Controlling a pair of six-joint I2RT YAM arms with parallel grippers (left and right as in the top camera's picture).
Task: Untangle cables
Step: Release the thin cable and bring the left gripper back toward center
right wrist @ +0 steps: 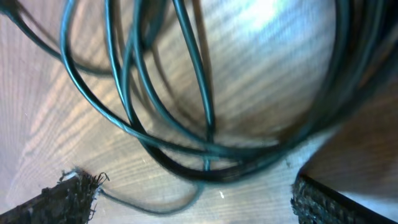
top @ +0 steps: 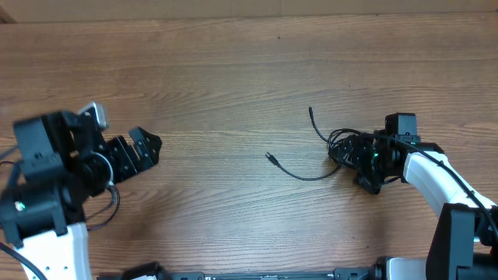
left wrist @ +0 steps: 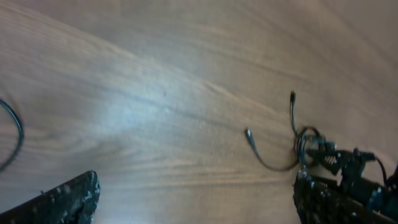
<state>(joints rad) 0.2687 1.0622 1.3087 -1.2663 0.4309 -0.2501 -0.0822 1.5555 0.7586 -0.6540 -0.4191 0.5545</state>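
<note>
Probably limp and light, we judged, the cables [top: 340, 145] at the spread right hand [right wrist: 199, 199] wanted pinching at the bunched loops.

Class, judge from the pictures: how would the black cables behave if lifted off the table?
Probably floppy: the cables lie in loose curves and loops. Likely light, being very thin. They would probably rise together as one clump, since their loops cross each other.

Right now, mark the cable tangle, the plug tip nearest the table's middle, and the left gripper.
cable tangle [top: 339, 144], overhead view, on the loops at its left edge.
plug tip [top: 269, 156], overhead view, on the free end of the curved cable.
left gripper [top: 152, 150], overhead view, midway between its open fingertips.
</note>
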